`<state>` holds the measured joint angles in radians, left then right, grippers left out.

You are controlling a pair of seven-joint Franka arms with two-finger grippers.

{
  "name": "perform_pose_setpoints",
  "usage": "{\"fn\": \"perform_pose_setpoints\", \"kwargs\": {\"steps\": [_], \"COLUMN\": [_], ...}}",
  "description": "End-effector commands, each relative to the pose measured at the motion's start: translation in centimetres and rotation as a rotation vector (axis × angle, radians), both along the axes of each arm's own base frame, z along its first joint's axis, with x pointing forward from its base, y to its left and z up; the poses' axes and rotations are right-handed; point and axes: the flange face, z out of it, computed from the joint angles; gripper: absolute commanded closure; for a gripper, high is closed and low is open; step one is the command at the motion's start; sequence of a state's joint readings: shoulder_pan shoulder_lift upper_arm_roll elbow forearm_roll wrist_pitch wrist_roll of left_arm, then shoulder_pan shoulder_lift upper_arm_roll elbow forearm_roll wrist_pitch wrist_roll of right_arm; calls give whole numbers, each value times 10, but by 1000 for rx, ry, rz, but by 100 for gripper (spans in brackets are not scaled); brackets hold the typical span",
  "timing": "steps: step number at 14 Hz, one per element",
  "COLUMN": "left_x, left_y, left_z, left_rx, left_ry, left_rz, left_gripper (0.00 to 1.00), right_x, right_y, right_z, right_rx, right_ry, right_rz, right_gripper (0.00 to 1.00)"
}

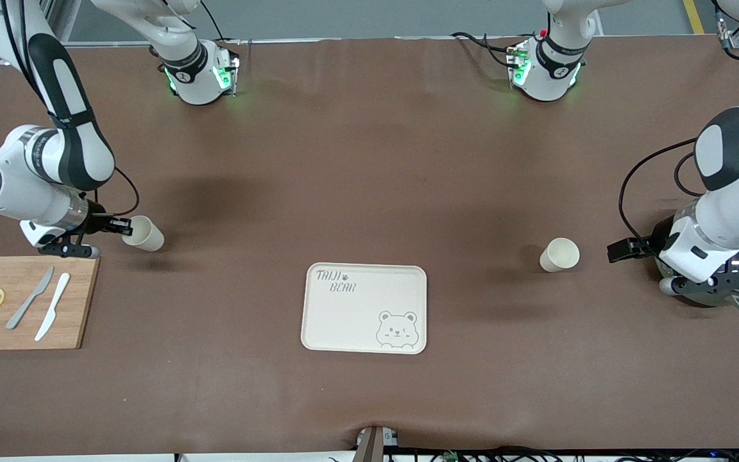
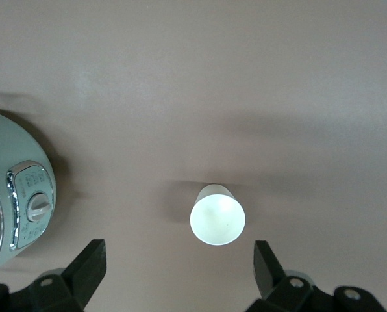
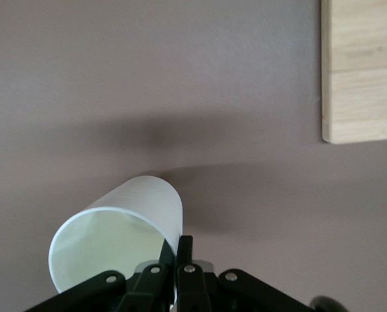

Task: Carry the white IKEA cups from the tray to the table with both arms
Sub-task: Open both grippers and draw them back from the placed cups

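One white cup [image 1: 144, 233] is upright toward the right arm's end of the table. My right gripper [image 1: 120, 226] is shut on its rim. In the right wrist view one finger [image 3: 184, 250] is outside the cup [image 3: 122, 221] wall and the other is inside. The second white cup [image 1: 559, 255] stands upright toward the left arm's end, mouth up. My left gripper is open and empty, a short way from it. In the left wrist view the cup [image 2: 217, 218] shows just ahead of the spread gripper [image 2: 178, 260].
A cream bear tray [image 1: 344, 321] lies in the middle, nearer the front camera than both cups. A wooden board [image 1: 74, 301] [image 3: 362, 65] with lemon slices and two knives lies beside the right gripper. A pale green cooker [image 1: 722, 289] [image 2: 18, 208] sits under the left arm.
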<state>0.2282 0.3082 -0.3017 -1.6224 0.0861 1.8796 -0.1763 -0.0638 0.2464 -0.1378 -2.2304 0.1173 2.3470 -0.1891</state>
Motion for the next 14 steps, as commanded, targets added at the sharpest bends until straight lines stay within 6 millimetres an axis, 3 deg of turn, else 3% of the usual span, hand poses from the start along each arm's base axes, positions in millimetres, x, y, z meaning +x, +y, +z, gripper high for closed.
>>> {"fn": "perform_pose_setpoints", "kwargs": {"steps": [1,4,6,7,8,9,12,14], "left_x": [-4,-4,-5,-5,-6,-6,-7,-9], "left_y": [11,20,28,32,32,33,34,34], "left_z": [31,66,75,76,79,79,83,88], "left_rx": [15,18,18,19,19,19,21,23], "left_ry": [-7,10,13,12,9,7,1,-6], "left_rz": [9,25,40,46,46,48,51,51], "left_gripper": [0,0,0,0,0,0,0,0], "right_x": [-15,-20,-20,-20,-19,-19,-8,10], "right_y": [-5,-5,-5,-5,-6,-6,-8,-9], "right_z": [2,-5,-9,-10,-11,-10,3,28], "right_rx": [3,6,6,7,7,8,4,17], "right_ry": [-9,6,12,16,20,23,-5,18], "right_rz": [10,7,6,7,-2,-5,4,8], "right_gripper": [100,100,88,55,9,0,0,0]}}
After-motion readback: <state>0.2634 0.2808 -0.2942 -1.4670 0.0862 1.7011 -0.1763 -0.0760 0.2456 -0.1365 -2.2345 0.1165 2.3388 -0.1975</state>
